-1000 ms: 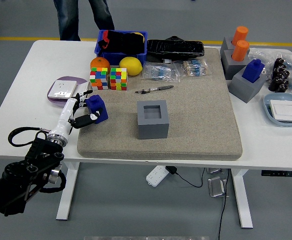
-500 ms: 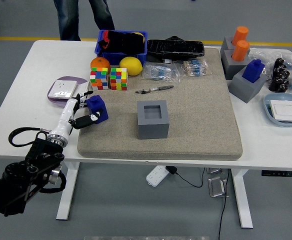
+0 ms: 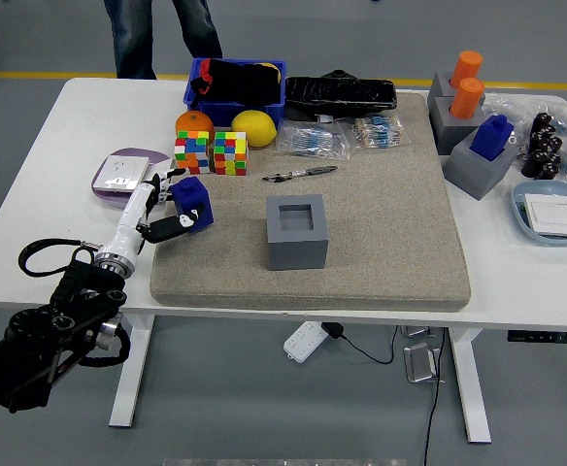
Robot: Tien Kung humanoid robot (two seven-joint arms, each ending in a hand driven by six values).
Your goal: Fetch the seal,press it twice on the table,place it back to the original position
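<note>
Fingers (image 3: 167,225) of the left hand (image 3: 157,209) are wrapped around the blue seal (image 3: 192,202), held at the mat's left edge, the grey holder (image 3: 296,231) standing empty; return is judged outstanding.

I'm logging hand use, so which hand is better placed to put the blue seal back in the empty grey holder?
Left. The left hand is already closed on the blue seal at the mat's left edge, close to the empty grey holder. The right hand is not in view.
</note>
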